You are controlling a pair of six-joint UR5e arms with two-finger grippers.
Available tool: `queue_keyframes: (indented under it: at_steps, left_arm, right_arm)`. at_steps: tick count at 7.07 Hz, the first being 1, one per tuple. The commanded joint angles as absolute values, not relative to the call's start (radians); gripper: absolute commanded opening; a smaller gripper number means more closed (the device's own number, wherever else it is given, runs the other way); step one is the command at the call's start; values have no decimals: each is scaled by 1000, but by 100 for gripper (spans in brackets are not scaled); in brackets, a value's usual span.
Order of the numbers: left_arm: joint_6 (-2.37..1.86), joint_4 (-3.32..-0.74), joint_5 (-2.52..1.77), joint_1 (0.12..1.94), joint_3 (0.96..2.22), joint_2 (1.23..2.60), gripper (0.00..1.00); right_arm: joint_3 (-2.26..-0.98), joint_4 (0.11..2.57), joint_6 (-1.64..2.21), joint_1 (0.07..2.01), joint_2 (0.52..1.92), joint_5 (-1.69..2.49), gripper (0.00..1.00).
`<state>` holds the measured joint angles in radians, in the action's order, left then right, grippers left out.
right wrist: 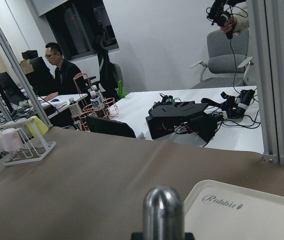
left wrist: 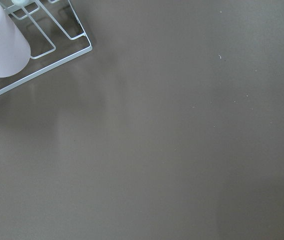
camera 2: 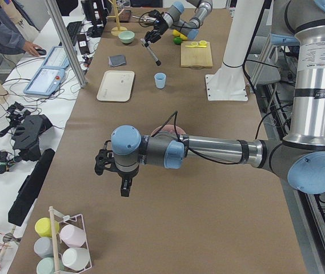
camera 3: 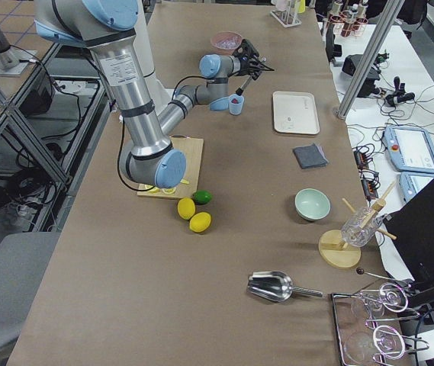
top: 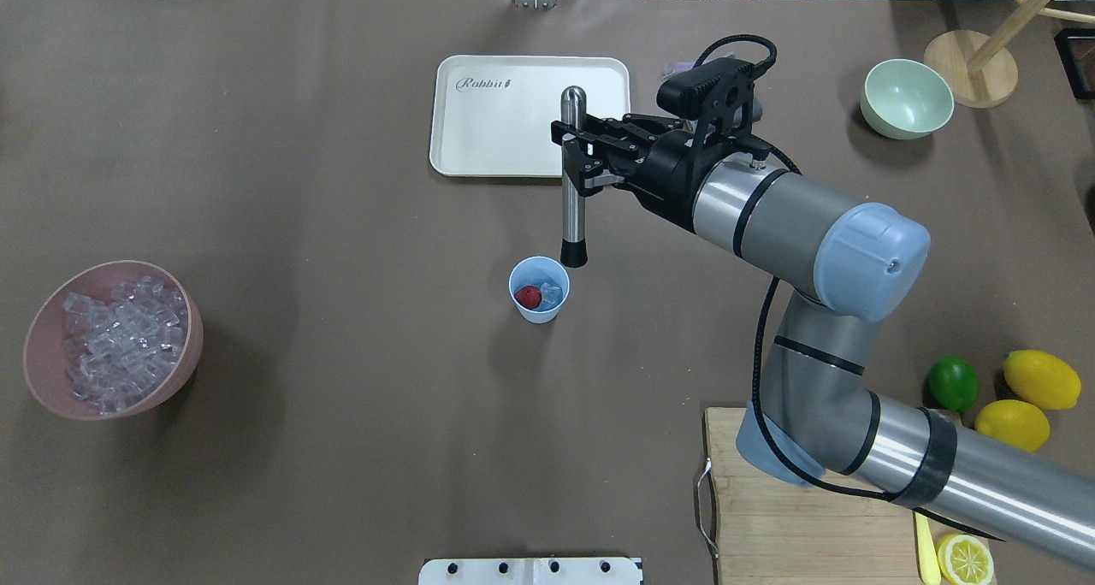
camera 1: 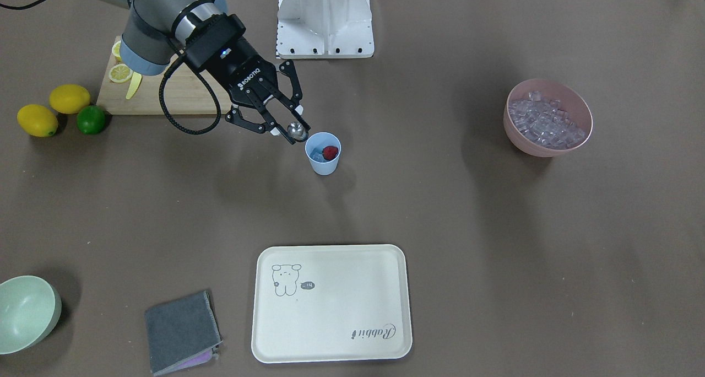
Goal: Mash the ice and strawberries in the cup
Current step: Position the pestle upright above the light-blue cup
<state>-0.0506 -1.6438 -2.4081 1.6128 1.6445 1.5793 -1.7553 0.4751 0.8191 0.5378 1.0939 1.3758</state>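
The light-blue cup stands mid-table and holds one red strawberry and an ice cube; it also shows in the front view with the strawberry. My right gripper is shut on a steel muddler with a black tip. The tip hangs just above the cup's rim, on the tray side. The muddler's round top shows at the bottom of the right wrist view. More ice fills a pink bowl. My left gripper shows only in the left side view, and I cannot tell whether it is open or shut.
A cream tray lies beyond the cup. A cutting board with lemon slices, two lemons and a lime sit on my right. A pale green bowl and a grey cloth lie on the operators' side.
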Motion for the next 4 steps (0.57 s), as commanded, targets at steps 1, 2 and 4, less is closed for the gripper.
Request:
queue_keyframes:
  at_steps: [1, 2, 4]
  left_arm:
    - [-51, -1644, -2408, 1612, 1644, 1569, 97]
    - [-51, -1644, -2407, 1612, 1643, 1571, 97]
    - [-51, -1644, -2407, 1612, 1640, 1569, 97]
  right_arm:
    - [-1706, 410, 816, 528, 1059, 1324, 0]
    - [-1675, 394, 816, 519, 1028, 1295, 0]
    - [-1629, 356, 811, 509, 1022, 1272, 0]
